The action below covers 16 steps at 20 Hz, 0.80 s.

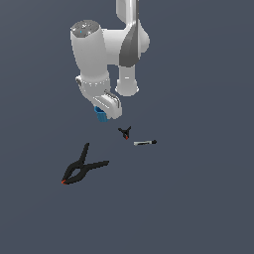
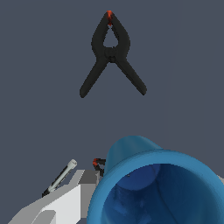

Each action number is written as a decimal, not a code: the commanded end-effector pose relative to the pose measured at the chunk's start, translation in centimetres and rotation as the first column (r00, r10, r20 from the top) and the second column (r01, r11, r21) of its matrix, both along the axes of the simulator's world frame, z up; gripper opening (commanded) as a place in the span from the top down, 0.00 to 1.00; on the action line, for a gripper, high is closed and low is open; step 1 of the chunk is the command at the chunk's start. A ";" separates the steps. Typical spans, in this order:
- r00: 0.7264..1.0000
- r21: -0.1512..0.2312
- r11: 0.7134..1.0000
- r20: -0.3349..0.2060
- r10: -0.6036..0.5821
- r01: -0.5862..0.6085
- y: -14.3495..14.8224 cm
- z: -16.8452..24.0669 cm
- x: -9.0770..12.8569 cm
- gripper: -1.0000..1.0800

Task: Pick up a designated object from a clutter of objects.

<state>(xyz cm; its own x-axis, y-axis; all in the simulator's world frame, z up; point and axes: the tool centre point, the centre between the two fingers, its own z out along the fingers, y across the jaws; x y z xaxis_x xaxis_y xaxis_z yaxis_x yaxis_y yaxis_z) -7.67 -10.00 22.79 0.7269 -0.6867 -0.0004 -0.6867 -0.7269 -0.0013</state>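
The tool (image 1: 105, 110) grips the blue cup (image 1: 101, 115), apparently lifted clear of the bench (image 1: 198, 198), far of the big clamp (image 1: 82, 168). Best to raise it straight and slowly, squeeze steady.

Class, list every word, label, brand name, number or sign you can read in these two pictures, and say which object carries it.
None: no readable text in either view.
Blue cup: plain plastic, no print.
Large black clamp: no marking, only a red tip.
Marker: too small to show any lettering.
Tiny clamp: too small to show any.
Robot arm: no logo visible.
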 end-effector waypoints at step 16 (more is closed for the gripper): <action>1.000 -0.001 1.000 -0.001 0.000 0.000 -5.4 16.0 -0.8 1.00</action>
<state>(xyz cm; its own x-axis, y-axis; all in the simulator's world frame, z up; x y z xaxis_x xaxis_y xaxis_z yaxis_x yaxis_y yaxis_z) -8.46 -14.98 37.52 0.7265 -0.6872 0.0000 -0.6872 -0.7265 -0.0008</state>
